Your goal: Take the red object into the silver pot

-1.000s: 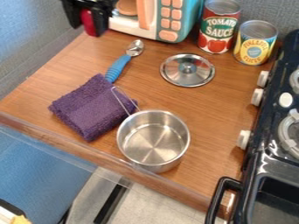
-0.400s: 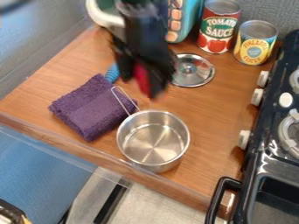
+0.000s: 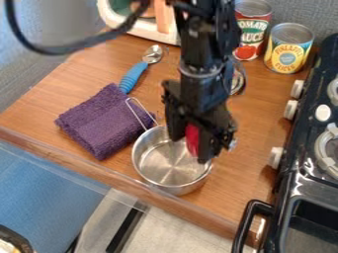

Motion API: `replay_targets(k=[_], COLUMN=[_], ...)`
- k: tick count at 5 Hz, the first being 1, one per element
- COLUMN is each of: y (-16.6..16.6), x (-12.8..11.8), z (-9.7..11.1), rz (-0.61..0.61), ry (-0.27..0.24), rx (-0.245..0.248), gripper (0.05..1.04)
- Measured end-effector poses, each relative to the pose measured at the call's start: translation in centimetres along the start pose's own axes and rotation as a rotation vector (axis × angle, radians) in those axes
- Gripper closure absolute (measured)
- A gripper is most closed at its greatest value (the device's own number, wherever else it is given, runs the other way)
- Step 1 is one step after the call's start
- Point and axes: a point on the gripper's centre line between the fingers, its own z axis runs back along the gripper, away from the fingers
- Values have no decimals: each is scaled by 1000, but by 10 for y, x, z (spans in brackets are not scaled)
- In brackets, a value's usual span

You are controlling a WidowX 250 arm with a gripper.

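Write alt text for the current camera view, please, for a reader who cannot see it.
A black gripper holds a red object over a silver pot, beside a folded purple towel on a wooden counter.

free gap between silver pot (image 3: 165, 187), and stove (image 3: 314, 185), purple towel (image 3: 105, 121) crowding opposite side

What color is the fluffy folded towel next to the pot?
The towel is purple; it shows best in the camera view.
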Motion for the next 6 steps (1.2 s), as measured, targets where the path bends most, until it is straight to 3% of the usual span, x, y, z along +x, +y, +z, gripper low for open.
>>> replay_targets(k=[1,2,3,4,6], y=[2,4,5,7,9], x=[-5,-10,-16,-26,-42], z=[-10,-11,-10,2,37], rz=[5,11,17,43,88], ry=[47,79,120,120,34], rx=[13,24,58,82,101], gripper=[282,73,73,79,83])
